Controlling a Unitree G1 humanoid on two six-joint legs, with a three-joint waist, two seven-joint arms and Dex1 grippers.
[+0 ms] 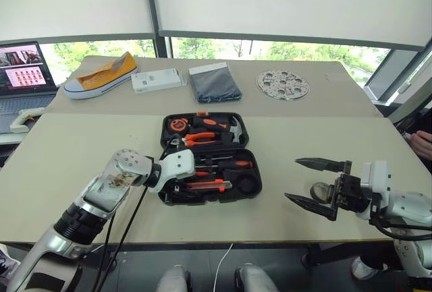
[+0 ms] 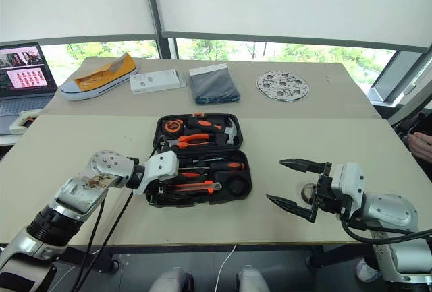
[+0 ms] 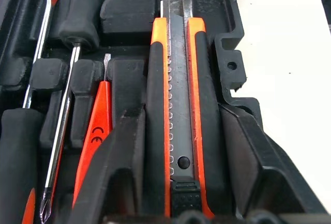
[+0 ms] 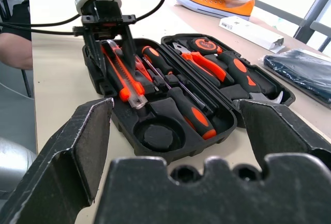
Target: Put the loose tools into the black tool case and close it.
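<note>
The two head views look forward and down from above the near edge of the counter (image 1: 310, 127), taking in the whole top as far as the windows, and they share almost the same scene, with the open black tool case (image 1: 206, 160) near the middle of both. The left wrist view sits very close over the case's front half, looking along the utility knife (image 3: 178, 110) lying in its slot. The right wrist view looks low and level across the counter from the case's right, sharing the case (image 4: 176, 94) with the others.
</note>
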